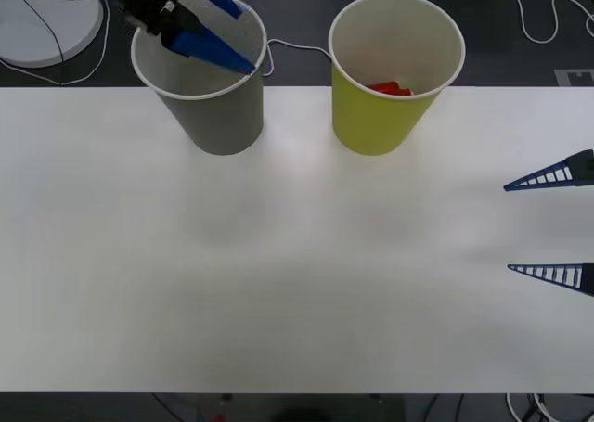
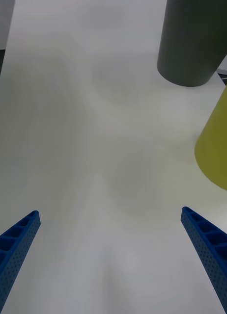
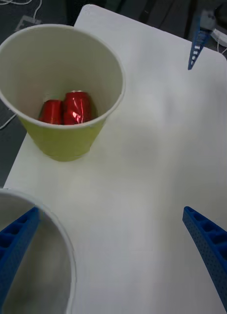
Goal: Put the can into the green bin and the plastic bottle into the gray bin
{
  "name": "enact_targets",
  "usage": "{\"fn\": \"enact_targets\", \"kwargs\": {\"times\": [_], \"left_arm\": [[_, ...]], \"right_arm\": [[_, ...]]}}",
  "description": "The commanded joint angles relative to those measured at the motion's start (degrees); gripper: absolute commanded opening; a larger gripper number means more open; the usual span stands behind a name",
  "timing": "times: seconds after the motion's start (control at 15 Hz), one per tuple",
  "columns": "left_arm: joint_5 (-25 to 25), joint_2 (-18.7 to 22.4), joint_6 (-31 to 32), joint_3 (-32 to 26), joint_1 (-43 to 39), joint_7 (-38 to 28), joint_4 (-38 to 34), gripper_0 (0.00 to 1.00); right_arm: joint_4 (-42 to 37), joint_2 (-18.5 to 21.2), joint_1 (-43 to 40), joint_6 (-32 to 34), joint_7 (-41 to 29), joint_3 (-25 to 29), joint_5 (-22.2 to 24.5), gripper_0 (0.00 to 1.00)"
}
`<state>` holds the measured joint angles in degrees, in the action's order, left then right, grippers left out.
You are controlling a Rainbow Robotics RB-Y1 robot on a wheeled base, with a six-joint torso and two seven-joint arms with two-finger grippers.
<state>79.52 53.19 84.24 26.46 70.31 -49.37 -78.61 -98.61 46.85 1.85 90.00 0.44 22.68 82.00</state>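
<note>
Hovering wide-fingered over the gray bin (image 1: 212, 97), the left gripper (image 1: 221, 31) needed only a straight lift clear, the right gripper (image 1: 557, 225) idling open, the can (image 3: 76, 108) binned.

Even overhead light is washing the white table (image 1: 297, 283) to a soft glare, leaving only faint shadows beside the gray bin (image 1: 206, 88) and green bin (image 1: 390, 79). Glints are showing on the can (image 3: 76, 108). Near fingers are blurring slightly.
</note>
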Motion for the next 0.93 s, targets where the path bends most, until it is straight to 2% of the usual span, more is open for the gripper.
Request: {"fn": "enact_targets", "kwargs": {"times": [0.07, 0.4, 0.67, 0.93], "left_arm": [[0.4, 2.2, 2.5, -10.2, -11.3, 5.1, -5.7, 1.00], [0.6, 4.3, 5.1, -22.1, -26.9, 12.8, -13.9, 1.00], [0.5, 4.3, 5.4, -29.9, -38.7, 20.4, -18.4, 1.00], [0.1, 4.3, 5.5, -33.8, -46.5, 28.5, -19.9, 1.00]], "right_arm": [[0.0, 0.0, 0.0, 0.0, 0.0, 0.0, 0.0, 1.00], [0.0, 0.0, 0.0, 0.0, 0.0, 0.0, 0.0, 1.00], [0.0, 0.0, 0.0, 0.0, 0.0, 0.0, 0.0, 1.00], [0.0, 0.0, 0.0, 0.0, 0.0, 0.0, 0.0, 1.00]]}}
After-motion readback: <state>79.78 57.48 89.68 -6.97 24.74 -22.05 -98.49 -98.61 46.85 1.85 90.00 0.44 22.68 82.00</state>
